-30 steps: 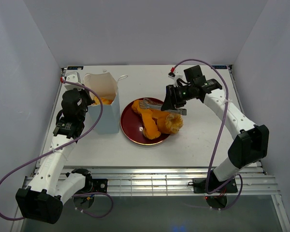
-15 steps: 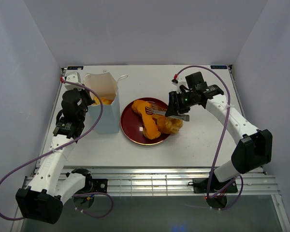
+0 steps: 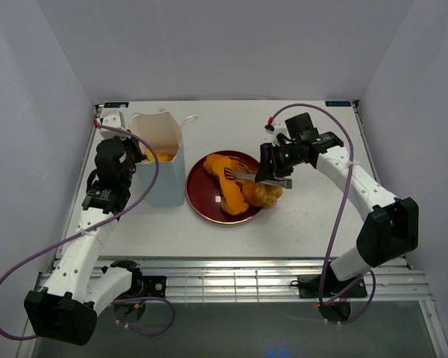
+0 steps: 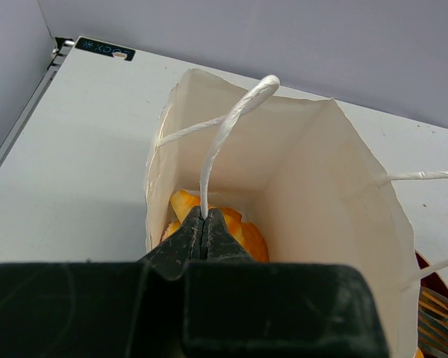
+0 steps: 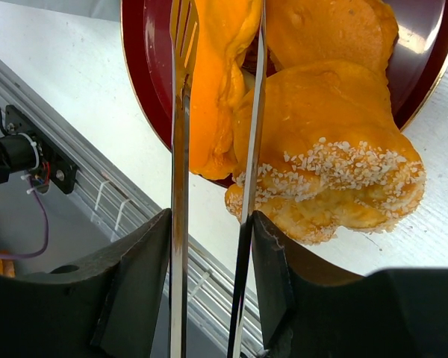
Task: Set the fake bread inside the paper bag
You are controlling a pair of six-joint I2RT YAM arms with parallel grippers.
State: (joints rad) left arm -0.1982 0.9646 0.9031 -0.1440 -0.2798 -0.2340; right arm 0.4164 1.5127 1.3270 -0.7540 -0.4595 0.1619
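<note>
The white paper bag (image 3: 164, 160) stands upright left of the dark red plate (image 3: 198, 200). My left gripper (image 3: 132, 153) is shut on its cord handle (image 4: 231, 119), jaws (image 4: 203, 221) pinching the cord above the open mouth. Orange fake bread (image 4: 239, 227) lies inside the bag (image 4: 321, 194). My right gripper (image 3: 275, 165) is part open, holding metal tongs (image 5: 181, 186). The tong arms straddle a long orange pastry (image 5: 216, 82) on the plate (image 5: 145, 67). A tan crumb-topped pastry (image 5: 336, 171) and an orange roll (image 5: 328, 30) lie beside it.
The crumb-topped pastry (image 3: 267, 192) overhangs the plate's right rim. The metal rail (image 3: 231, 280) runs along the table's near edge. Grey walls close in the left, back and right sides. A purple cable (image 3: 343, 142) loops over the right arm.
My right gripper has come down and nearer with the tongs, from above the plate's far side to around the long orange pastry. The left arm and bag have not moved.
</note>
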